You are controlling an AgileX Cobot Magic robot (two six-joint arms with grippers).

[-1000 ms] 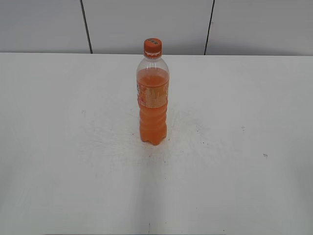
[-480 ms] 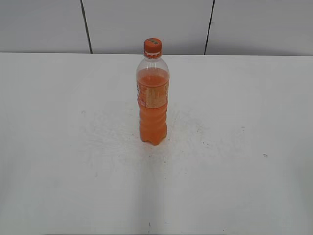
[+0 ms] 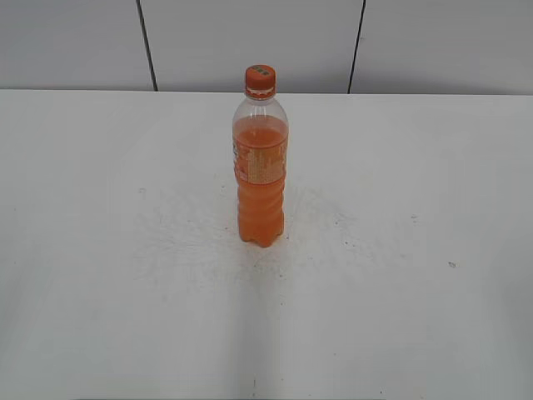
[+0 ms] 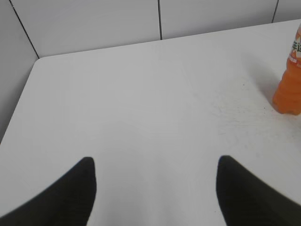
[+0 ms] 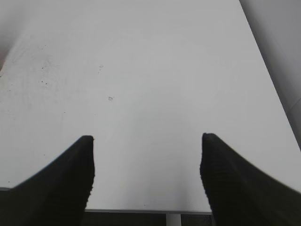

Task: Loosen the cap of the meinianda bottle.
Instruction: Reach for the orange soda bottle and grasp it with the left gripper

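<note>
- Nothing had changed over the last second: the meinianda bottle [image 3: 261,179] stood upright mid-table, the cap [image 3: 260,81] apparently still screwed on.
- The left gripper [image 4: 155,165] and right gripper [image 5: 146,141] both gaped empty, well apart from it; loosening hadn't begun.

You had a clear, glossy plastic bottle [image 3: 261,179] with a ribbed lower body and a printed label band [image 3: 261,162] that looked like thin film. Its cap [image 3: 260,81] was opaque orange plastic. The table [image 3: 400,250] you worked on was white, smooth and matt, with fine dark scuffs around the bottle. The gripper fingers [image 5: 56,188] you saw were matt black, finely ridged on their inner faces.
</note>
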